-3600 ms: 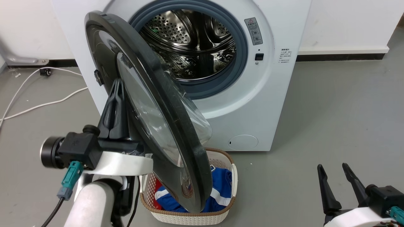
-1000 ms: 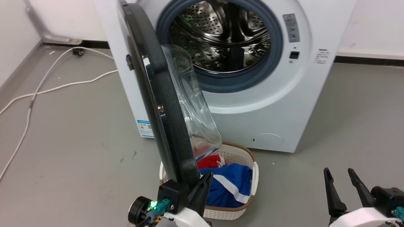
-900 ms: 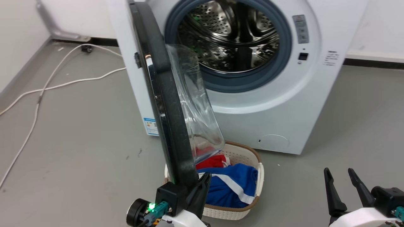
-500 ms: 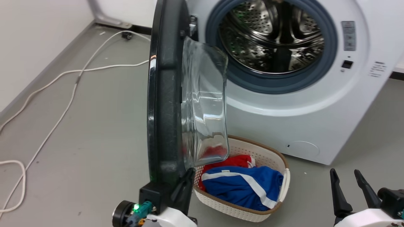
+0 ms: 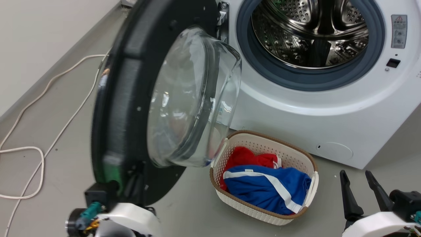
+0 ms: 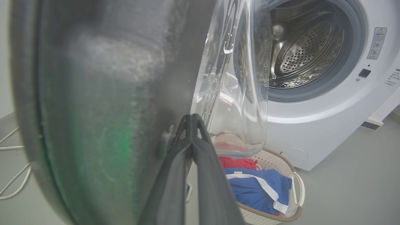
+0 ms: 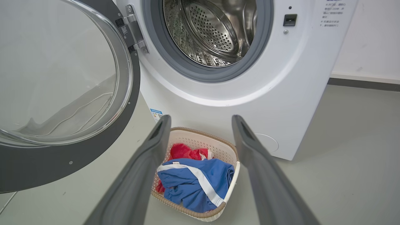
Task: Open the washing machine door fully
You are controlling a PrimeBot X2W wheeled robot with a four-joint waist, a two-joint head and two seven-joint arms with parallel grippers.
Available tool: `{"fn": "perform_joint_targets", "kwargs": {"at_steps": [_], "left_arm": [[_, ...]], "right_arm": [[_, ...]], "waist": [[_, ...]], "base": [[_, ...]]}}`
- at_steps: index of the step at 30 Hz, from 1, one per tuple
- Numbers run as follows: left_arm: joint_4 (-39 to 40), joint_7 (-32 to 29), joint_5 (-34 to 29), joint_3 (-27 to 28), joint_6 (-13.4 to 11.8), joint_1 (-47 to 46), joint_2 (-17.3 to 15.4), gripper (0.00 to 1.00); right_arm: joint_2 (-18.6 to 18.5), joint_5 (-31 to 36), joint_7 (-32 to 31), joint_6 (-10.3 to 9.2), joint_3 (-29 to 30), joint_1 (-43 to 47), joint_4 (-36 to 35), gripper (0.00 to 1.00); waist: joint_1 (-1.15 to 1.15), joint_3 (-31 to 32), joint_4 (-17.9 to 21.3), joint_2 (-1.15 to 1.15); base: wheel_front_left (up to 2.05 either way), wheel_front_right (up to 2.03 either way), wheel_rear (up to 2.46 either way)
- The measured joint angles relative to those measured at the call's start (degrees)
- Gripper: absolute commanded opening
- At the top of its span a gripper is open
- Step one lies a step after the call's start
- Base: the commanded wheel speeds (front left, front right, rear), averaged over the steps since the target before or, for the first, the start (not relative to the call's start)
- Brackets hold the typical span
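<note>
While the closed left pincer point(image 6: 191, 118) is laid against the inner rim of the washing machine door point(image 5: 125, 82), hinge beyond, the open right pincer point(image 5: 355, 176) is seen well apart.

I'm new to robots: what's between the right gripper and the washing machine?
A basket of clothes on the floor, shown in the right wrist view between the right gripper and the washing machine.

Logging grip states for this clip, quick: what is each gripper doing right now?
Left gripper: closed on nothing, lying against the washing machine door.
Right gripper: open, empty.
</note>
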State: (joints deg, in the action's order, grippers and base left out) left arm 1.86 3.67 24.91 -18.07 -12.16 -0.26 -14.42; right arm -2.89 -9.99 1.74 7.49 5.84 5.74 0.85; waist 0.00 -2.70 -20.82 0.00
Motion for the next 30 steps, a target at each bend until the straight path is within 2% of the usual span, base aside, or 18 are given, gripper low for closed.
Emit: {"fn": "perform_joint_targets", "kwargs": {"at_steps": [13,18,30], "left_arm": [[-7.75,5.81,6.42,12.7,0.55,-3.07,-5.26,0.0],[-12.76,6.67,8.96,16.48,1.98,-5.79,-7.79,0.0],[-22.92,8.8,12.15,21.05,4.86,-11.68,-11.03,0.0]], "right_arm": [[0.0,1.85,-1.37,0.0,-0.04,-2.31,-1.71,1.0],[-0.01,2.03,-1.54,0.0,-0.1,-3.28,-2.15,1.0],[-0.01,2.33,-1.71,0.0,-0.53,-4.71,-1.33,1.0]], "waist": [[0.0,-5.12,2.48,0.0],[0.0,-6.83,3.22,0.0],[0.0,-8.15,4.72,0.0]], "base": [[0.0,0.0,0.0],[0.0,0.0,0.0],[0.0,0.0,0.0]]}}
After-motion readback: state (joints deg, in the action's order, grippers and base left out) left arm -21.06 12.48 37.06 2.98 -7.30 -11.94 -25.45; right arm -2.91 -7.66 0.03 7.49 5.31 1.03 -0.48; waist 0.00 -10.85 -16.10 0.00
